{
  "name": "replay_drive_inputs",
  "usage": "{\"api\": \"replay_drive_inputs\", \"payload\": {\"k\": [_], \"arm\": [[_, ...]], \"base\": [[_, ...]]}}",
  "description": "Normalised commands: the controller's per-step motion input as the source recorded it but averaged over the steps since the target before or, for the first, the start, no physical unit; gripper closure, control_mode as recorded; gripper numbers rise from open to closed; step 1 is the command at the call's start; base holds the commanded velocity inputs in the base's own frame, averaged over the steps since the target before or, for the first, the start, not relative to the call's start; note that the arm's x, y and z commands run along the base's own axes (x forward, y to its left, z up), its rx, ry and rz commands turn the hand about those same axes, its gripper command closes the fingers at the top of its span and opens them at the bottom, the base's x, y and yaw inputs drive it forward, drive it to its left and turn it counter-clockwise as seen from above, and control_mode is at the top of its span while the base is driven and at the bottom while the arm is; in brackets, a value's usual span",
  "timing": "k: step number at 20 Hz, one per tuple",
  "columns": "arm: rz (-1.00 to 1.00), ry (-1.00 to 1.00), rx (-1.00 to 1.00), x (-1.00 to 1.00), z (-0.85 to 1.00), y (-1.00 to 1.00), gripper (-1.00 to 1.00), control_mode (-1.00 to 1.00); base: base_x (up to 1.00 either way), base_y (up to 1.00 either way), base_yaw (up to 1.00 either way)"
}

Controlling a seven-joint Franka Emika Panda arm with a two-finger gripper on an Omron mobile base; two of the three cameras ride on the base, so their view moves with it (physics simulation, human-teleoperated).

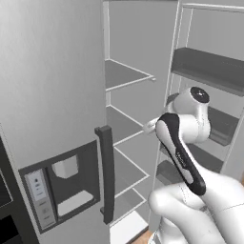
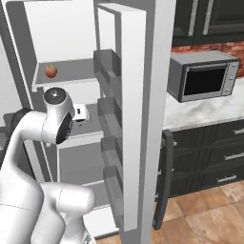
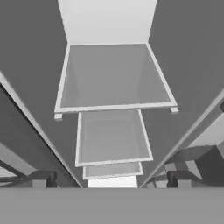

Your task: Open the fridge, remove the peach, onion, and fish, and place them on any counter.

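The fridge (image 1: 52, 86) is light-grey brushed metal. Its left door, with the dispenser recess (image 1: 66, 183) and a dark handle (image 1: 106, 174), is closed, and its right door (image 2: 138, 95) stands wide open. A small orange-red peach (image 2: 51, 71) lies on an upper shelf at the left. My arm reaches into the open compartment at middle-shelf height, below and right of the peach. My gripper (image 3: 111, 181) is open, its fingertips wide apart, with nothing between them. It looks down over bare grey shelves (image 3: 113, 78). The fish and the onion are out of view.
Bins (image 2: 110, 124) line the inside of the open door, close to the right of my arm. Past that door, a microwave (image 2: 202, 76) stands on the white marbled counter (image 2: 209, 108) over black drawers (image 2: 224, 157). The floor (image 2: 200, 219) is brown tile.
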Motion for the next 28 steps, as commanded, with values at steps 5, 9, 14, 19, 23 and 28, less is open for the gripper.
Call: {"api": "replay_drive_inputs", "payload": {"k": [5,9,14,19,23,28], "arm": [[0.31,-0.44,0.14,0.43,0.93,0.31,-1.0,-1.0],[0.0,-0.27,0.01,0.64,0.9,0.62,-1.0,-1.0],[0.0,-0.06,0.0,0.95,0.68,0.45,-1.0,-1.0],[0.0,0.0,0.0,0.9,0.61,0.01,-1.0,-1.0],[0.0,0.0,0.0,0.46,0.27,0.13,-1.0,-1.0],[0.0,0.07,0.0,0.37,0.0,0.29,-1.0,-1.0]], "base": [[0.0,0.0,0.0],[0.0,0.0,0.0],[0.0,0.0,0.0],[0.0,0.0,0.0],[0.0,0.0,0.0],[0.0,0.0,0.0]]}}
